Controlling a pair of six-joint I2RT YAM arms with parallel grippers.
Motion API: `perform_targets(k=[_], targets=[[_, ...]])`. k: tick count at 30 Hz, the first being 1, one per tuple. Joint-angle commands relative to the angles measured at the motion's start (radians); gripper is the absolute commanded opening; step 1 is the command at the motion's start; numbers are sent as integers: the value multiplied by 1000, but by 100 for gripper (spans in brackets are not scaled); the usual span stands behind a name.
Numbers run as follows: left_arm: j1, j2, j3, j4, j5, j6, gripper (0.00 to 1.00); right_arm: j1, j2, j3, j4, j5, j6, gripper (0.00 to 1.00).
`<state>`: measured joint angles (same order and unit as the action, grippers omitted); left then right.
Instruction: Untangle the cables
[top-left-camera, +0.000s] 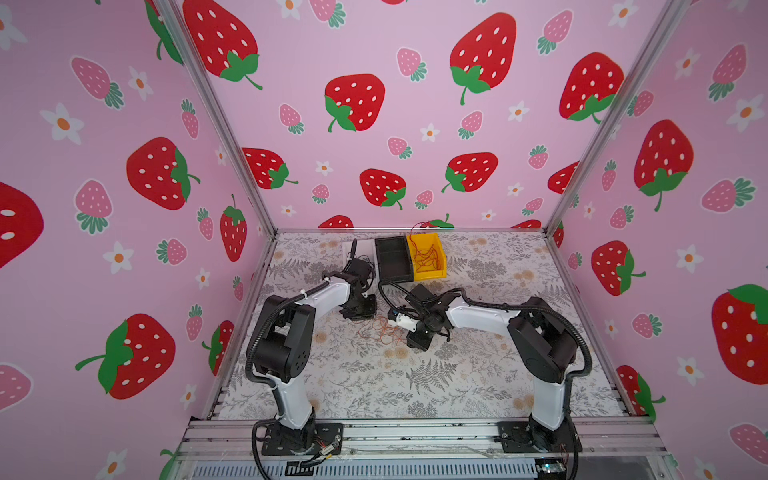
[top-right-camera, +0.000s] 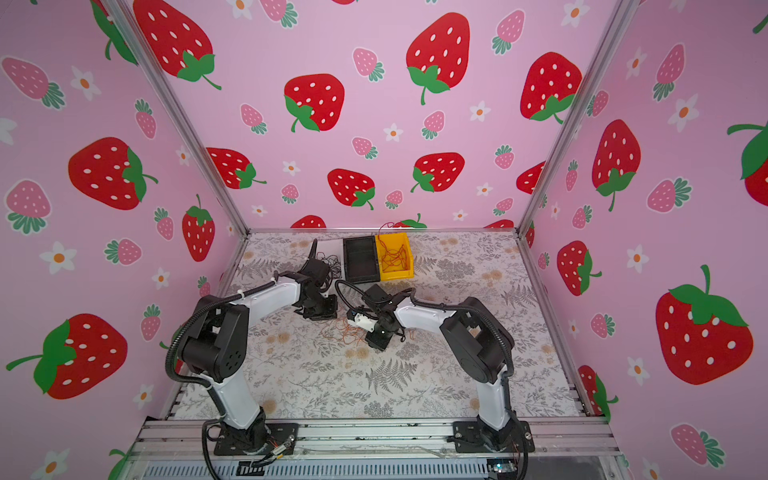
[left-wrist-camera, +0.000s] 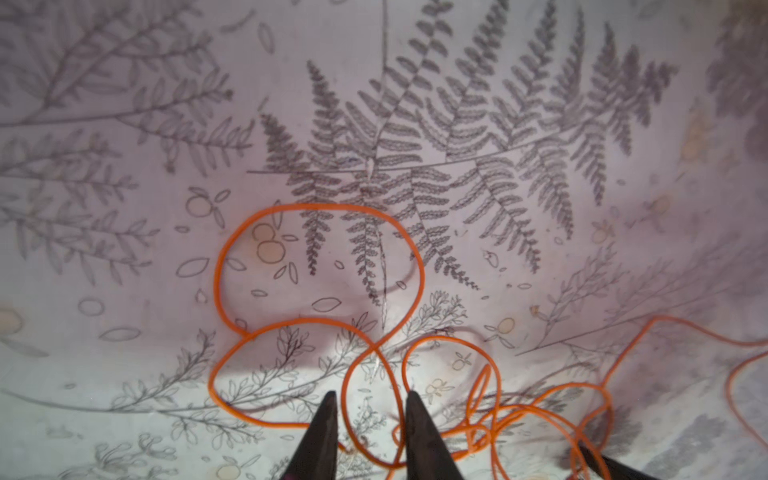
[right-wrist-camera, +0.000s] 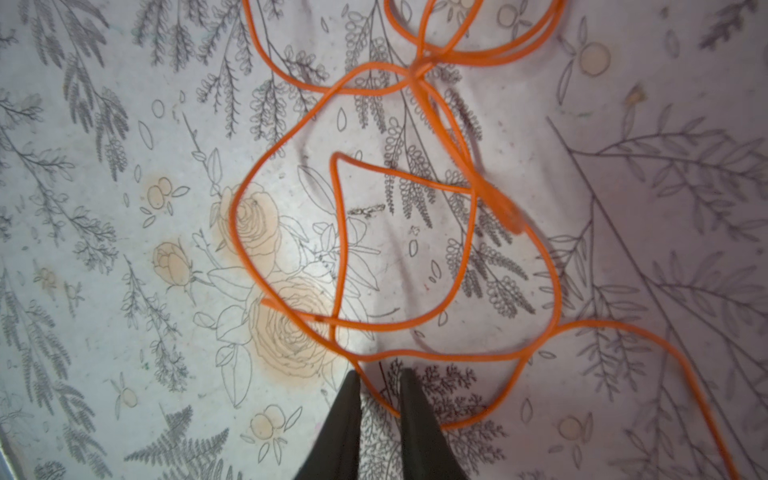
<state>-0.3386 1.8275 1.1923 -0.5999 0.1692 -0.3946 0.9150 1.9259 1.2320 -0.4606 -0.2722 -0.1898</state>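
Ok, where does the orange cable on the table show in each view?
In a top view: orange cable, centre, below the yellow bin.
In a top view: cable, same spot.
Left wrist: cable looping by the left gripper.
Right wrist: cable looping by the right gripper.
Shared landmark: floral tablecloth.

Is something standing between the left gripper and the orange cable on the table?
Nothing visible does. The left gripper hangs right over the orange cable; one loop passes between its parted jaws.

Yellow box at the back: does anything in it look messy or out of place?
Yes. The thin red cables lie tangled inside the yellow plastic bin, and one loop pokes up over its far rim instead of staying inside.
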Motion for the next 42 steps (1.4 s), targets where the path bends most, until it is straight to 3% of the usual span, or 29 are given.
perform_targets(k=[1, 7, 14, 21, 30, 42], targets=[[0, -11, 33, -40, 6, 11, 0, -6, -48, -27, -4, 4, -17, 16], [32, -112, 18, -50, -27, 1, 0, -55, -143, -107, 33, 1, 2, 10], [151, -338, -20, -81, -77, 26, 0, -164, -265, -197, 36, 3, -2, 10], [288, -482, 43, -133, -74, 60, 0, -266, -333, -209, 17, 57, 11, 9], [477, -566, 67, -167, -38, 69, 0, -470, -423, -248, 55, 8, 91, 6], [567, -593, 49, -187, 12, 95, 0, -652, -463, -253, 66, 126, 190, 2]])
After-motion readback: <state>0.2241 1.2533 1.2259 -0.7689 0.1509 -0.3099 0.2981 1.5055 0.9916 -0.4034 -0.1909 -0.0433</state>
